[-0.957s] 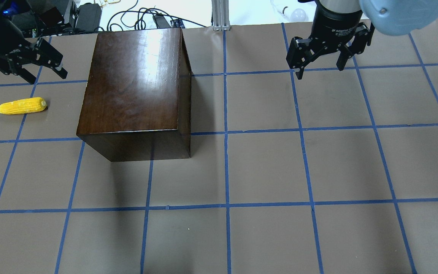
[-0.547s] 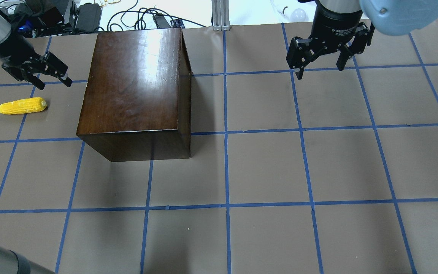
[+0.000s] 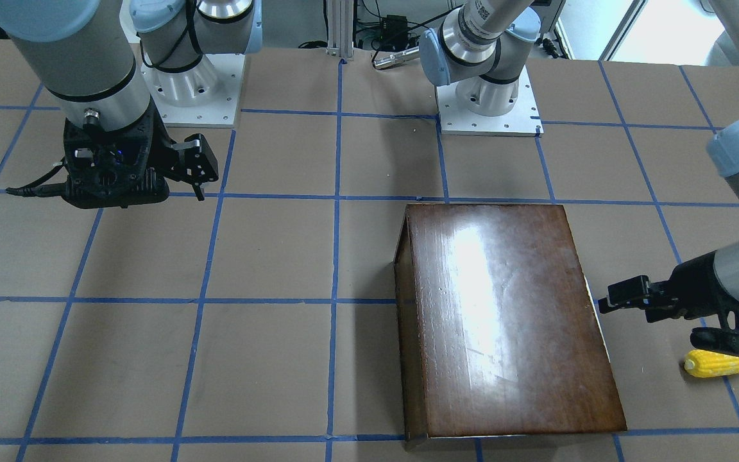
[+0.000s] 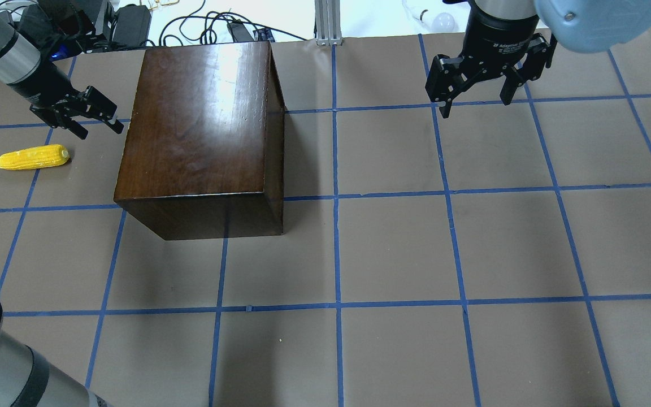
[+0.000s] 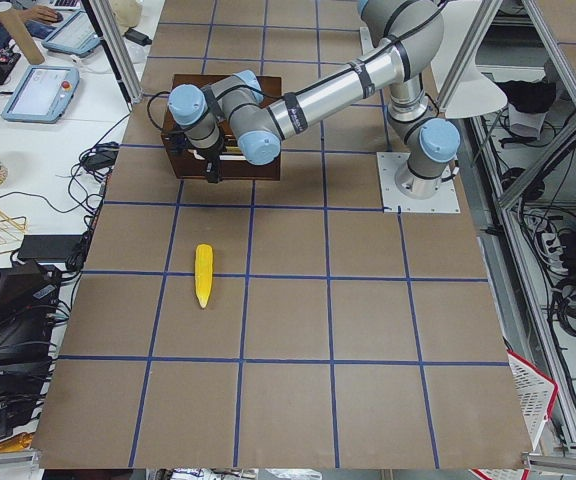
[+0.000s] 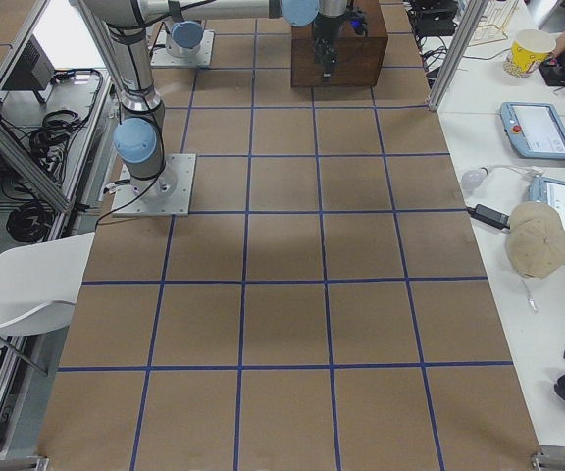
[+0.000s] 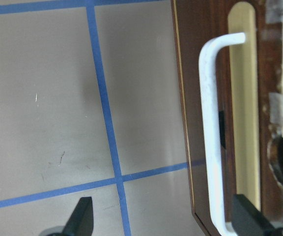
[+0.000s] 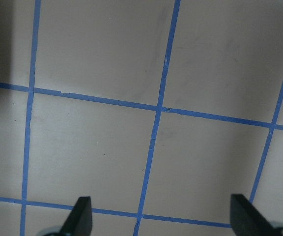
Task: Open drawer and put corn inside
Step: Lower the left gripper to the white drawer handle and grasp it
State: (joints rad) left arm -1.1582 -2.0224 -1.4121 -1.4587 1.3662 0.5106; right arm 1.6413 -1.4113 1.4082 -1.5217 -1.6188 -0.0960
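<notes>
The glossy dark-brown box (image 4: 201,124) stands at the table's back left; it also shows in the front-facing view (image 3: 510,321). Its drawer is shut; the worn dark front panel (image 7: 222,88) with a white handle (image 7: 209,132) shows in the left wrist view. The yellow corn (image 4: 30,157) lies on the table left of the box, but right of it in the front-facing view (image 3: 729,363). My left gripper (image 4: 101,131) is open and empty, just off the box's left side, level with the handle (image 7: 163,221). My right gripper (image 4: 478,107) is open and empty at the back right, over bare table (image 8: 161,216).
The brown table cover carries a grid of blue tape (image 4: 337,198). Cables and power bricks (image 4: 133,22) lie behind the table's far edge. The two arm bases (image 3: 488,96) stand on the robot's side.
My left gripper has come down at the box's left side. The right arm, the corn and the box have not moved.
</notes>
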